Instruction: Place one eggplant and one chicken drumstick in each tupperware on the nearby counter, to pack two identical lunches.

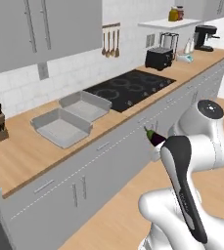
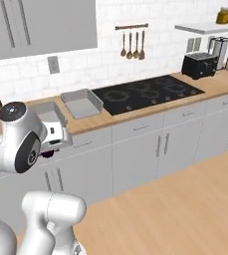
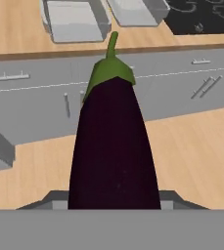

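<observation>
Carrying an eggplant, our gripper is clamped on its lower end, and its long axis points straight out from the fingers, green stem forward. We hold it in front of the cabinet fronts, below counter level. Both containers lie ahead and higher, apparently empty.

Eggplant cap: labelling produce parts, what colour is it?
Green, above the dark purple eggplant; clearest in the hand view.
</observation>
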